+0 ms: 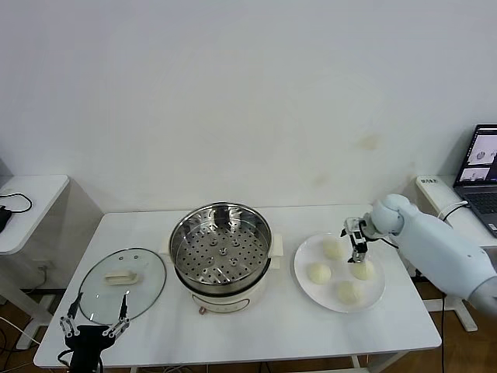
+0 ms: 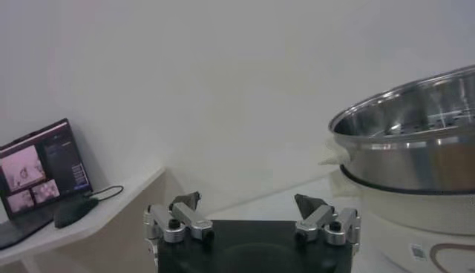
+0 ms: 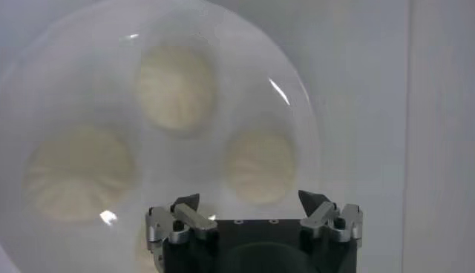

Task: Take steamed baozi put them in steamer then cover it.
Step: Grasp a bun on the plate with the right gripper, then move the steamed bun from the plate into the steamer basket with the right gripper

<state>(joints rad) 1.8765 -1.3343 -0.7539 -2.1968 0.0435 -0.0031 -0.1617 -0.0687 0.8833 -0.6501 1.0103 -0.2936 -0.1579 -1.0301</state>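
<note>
Right of the steamer [image 1: 221, 256], the right gripper [image 1: 358, 250] hovers with jaws open over four baozi [image 1: 319, 273] on a white plate [image 1: 304, 284]; left gripper [image 1: 95, 318] open near the cover [image 1: 123, 284].

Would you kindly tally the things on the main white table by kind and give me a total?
Buns: 4
Plate: 1
Steamer: 1
Glass lid: 1
Total: 7
</note>
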